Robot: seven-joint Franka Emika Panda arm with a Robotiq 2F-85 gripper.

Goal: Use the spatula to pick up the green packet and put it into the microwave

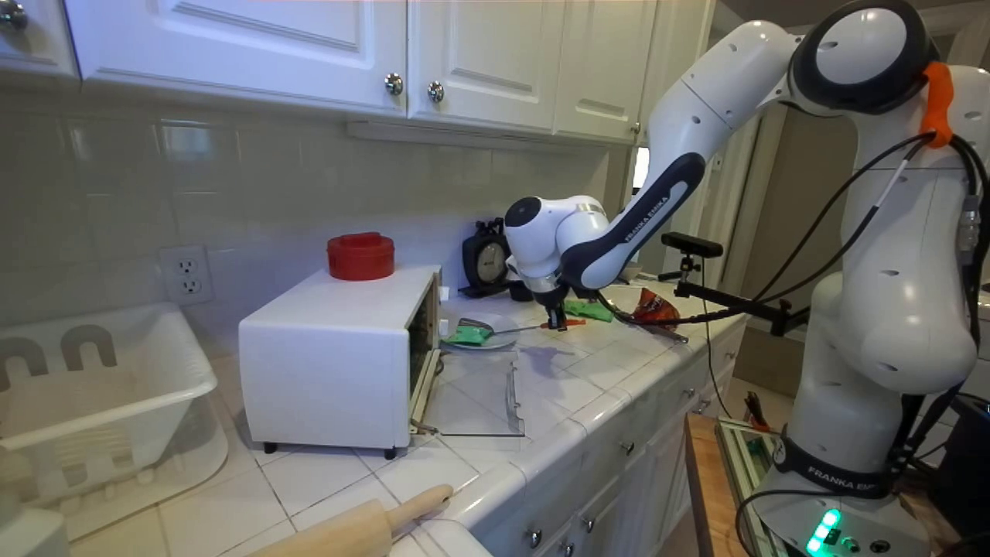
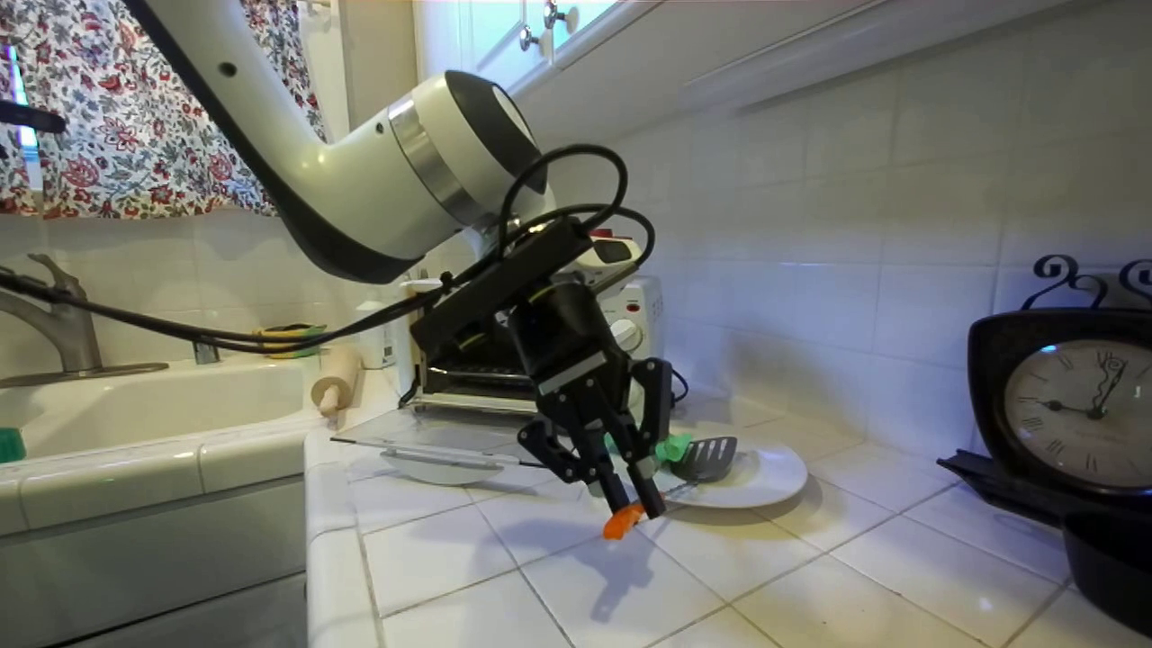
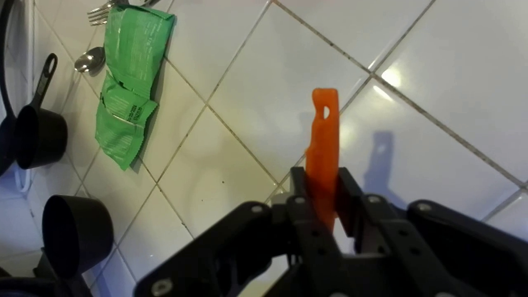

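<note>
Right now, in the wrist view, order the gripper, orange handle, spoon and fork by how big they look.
Largest: the gripper
Next: the spatula's orange handle
Smallest: the spoon and fork, too alike to rank, both showing only partly
Nearness may exaggerate the first two.

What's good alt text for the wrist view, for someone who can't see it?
A black gripper holds a spatula's orange handle above a white tiled counter. At left lie green packets, a spoon and part of a fork, with black cups near the left edge.
</note>
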